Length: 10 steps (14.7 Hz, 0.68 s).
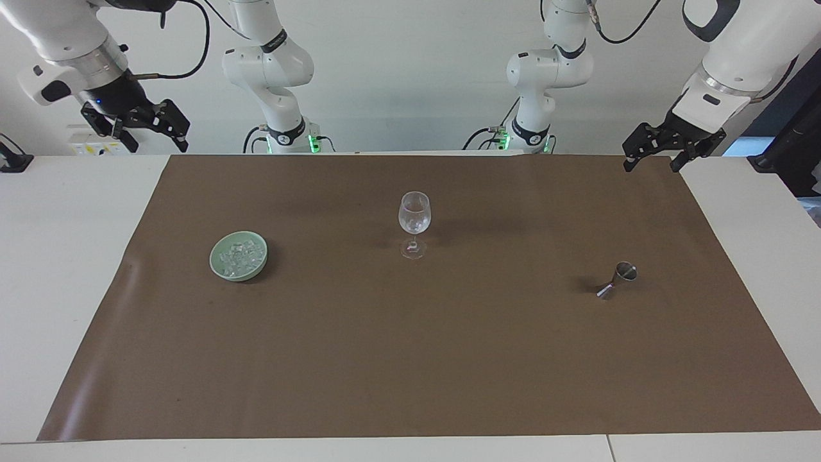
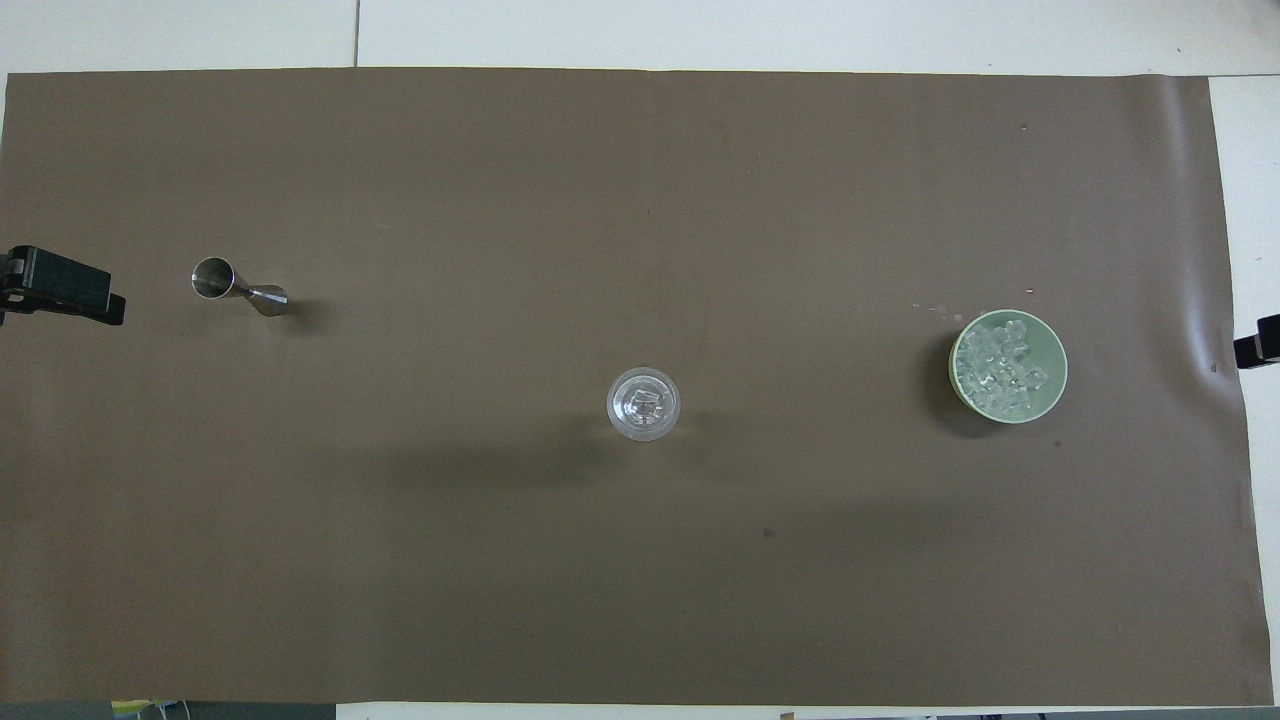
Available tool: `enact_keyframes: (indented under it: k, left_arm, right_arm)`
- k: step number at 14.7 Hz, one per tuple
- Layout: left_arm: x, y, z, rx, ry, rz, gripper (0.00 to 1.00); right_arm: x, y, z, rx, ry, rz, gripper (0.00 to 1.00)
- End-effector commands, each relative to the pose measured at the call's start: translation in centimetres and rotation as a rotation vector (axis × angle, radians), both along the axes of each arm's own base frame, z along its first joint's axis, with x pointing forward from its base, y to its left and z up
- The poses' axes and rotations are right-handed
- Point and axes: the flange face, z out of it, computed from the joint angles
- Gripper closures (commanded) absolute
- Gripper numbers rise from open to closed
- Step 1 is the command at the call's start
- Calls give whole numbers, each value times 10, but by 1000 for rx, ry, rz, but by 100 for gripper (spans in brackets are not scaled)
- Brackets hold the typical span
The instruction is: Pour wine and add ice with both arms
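facing view high, overhead steep, shared mat (image 1: 410,359)

White table (image 1: 58,269), made up of abutting panels, a seam visible at the edge farthest from the robots. Most of its top is covered by a brown paper sheet (image 1: 410,359), slightly creased at one end. Plain white wall (image 1: 410,77) is seen past the table. A white socket strip (image 1: 96,146) is mounted low on it. Even, diffuse lighting; soft shadows are cast.

Right gripper (image 2: 1262,350) cut by overhead edge; left gripper (image 2: 60,298) partly.
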Motion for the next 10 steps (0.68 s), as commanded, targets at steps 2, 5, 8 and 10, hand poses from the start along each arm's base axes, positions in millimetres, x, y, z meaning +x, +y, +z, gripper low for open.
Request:
enact_keyframes:
  k: [2,5,8,10]
  left_arm:
    - [-3,2,2,11,0,-11,0]
    - [-3,2,2,11,0,-11,0]
    - [-3,3,2,11,0,-9,0]
    - [-3,2,2,11,0,-11,0]
  right_arm:
    - [-5,1,-1,-17,-21,-1,0]
    - [-2,4,1,-20,-33,5,0]
    - [0,9,1,-22,-42,12,0]
    - [0,11,-2,-30,-43,8,0]
